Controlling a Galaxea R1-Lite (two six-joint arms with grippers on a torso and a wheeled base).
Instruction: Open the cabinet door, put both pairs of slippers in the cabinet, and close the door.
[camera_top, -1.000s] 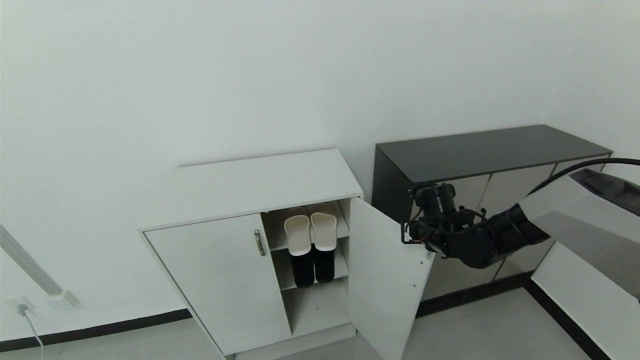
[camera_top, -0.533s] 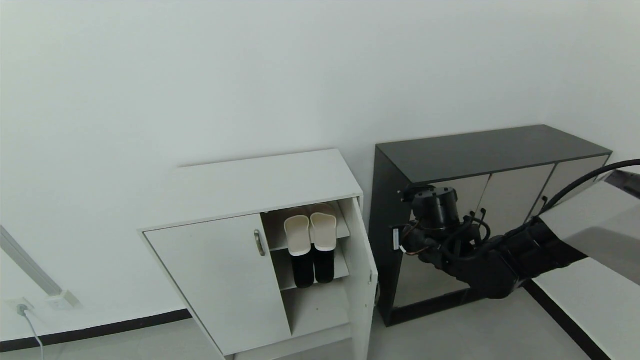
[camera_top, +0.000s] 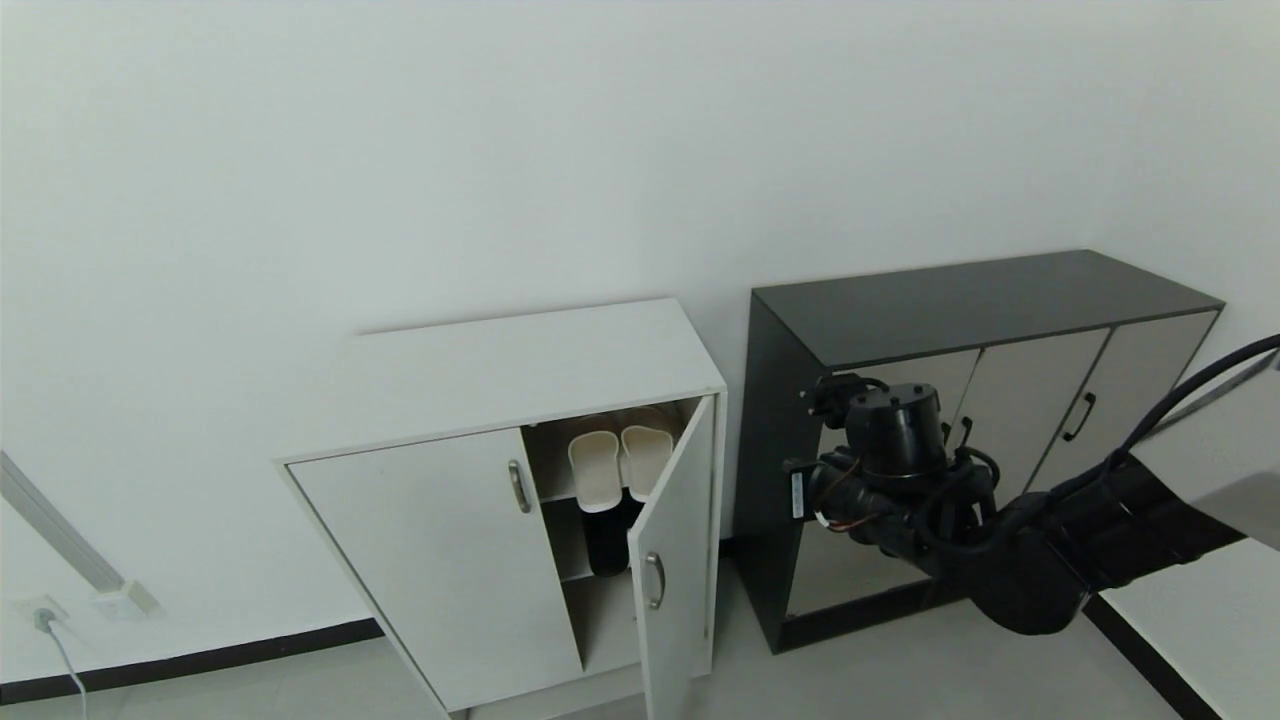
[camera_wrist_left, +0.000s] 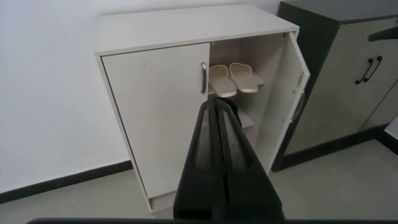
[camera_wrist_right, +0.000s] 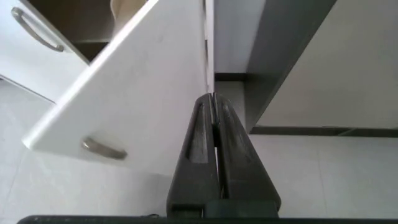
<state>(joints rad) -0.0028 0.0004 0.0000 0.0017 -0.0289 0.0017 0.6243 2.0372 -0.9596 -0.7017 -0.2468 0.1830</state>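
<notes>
The white cabinet (camera_top: 520, 370) has its left door shut and its right door (camera_top: 678, 540) standing half open, handle (camera_top: 655, 580) facing out. A cream pair of slippers (camera_top: 620, 462) lies on the upper shelf, with a black pair (camera_top: 603, 545) on the shelf below, partly hidden by the door. My right gripper (camera_wrist_right: 214, 101) is shut on nothing, its tip close to the door's outer face (camera_wrist_right: 143, 93); I cannot tell if they touch. My left gripper (camera_wrist_left: 217, 104) is shut and empty, held back in front of the cabinet (camera_wrist_left: 161, 74).
A black cabinet (camera_top: 980, 300) with grey doors stands right of the white one, close behind my right arm (camera_top: 900, 480). A wall socket with a cable (camera_top: 40, 610) sits low at the far left. Grey floor lies in front.
The right door has swung from wide open to half shut. My right arm followed it, moving up and towards the white cabinet.
</notes>
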